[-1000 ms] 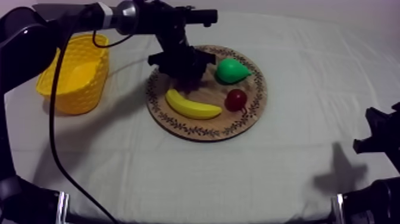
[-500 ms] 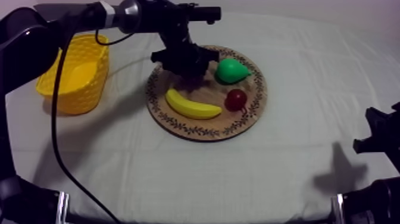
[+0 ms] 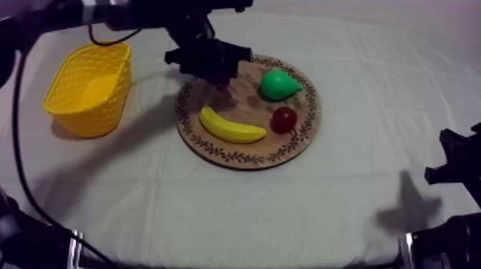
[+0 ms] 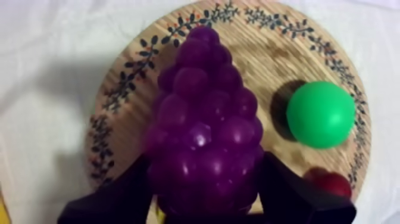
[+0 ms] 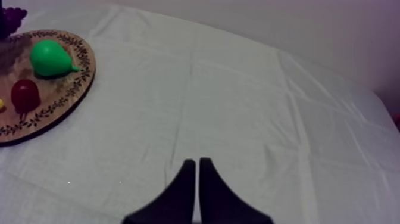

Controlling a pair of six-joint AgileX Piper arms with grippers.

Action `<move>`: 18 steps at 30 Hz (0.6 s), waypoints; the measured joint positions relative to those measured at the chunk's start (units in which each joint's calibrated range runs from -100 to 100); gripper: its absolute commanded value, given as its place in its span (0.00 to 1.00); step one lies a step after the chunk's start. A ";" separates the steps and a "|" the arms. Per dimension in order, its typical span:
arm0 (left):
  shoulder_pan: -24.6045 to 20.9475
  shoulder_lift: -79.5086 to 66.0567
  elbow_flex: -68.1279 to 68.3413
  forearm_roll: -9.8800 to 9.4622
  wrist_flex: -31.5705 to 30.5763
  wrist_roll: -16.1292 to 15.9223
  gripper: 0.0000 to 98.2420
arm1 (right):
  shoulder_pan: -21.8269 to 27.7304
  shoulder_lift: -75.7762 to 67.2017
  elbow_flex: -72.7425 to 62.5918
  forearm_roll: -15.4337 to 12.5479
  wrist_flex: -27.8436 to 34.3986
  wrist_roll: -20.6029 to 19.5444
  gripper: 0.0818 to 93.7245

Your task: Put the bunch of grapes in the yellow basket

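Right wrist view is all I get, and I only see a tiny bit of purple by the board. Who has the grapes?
Observer: The left end effector is shut on the grapes and holds them over the board.
Operator: Where's the basket? I can't see it!
Observer: The yellow basket sits at the left side of the table, beside the board.
Operator: Is there a fruit I'm missing?
Observer: Yes, a banana lies on the board, on the side nearest the top camera.
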 measured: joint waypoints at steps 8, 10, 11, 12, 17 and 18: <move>-0.23 -14.46 12.97 -0.07 -2.92 -0.61 0.32 | 0.00 0.00 0.00 0.00 0.00 0.00 0.00; -0.19 -18.71 16.41 -0.07 -3.71 -0.72 0.32 | 0.00 0.00 0.00 0.00 0.15 0.00 0.00; -0.19 -20.37 18.33 -0.07 -3.88 -0.72 0.32 | 0.00 0.00 0.00 0.00 0.04 0.00 0.00; -0.27 -22.44 20.28 -0.07 -4.25 -0.75 0.32 | 0.00 0.00 0.00 0.00 0.04 0.00 0.00; -1.68 -31.97 29.52 0.28 -6.82 -0.75 0.32 | 0.00 0.00 0.00 0.00 0.04 0.00 0.00; -2.20 -33.74 31.16 0.46 -7.14 -0.88 0.32 | 0.00 0.00 0.00 0.00 0.04 0.00 0.00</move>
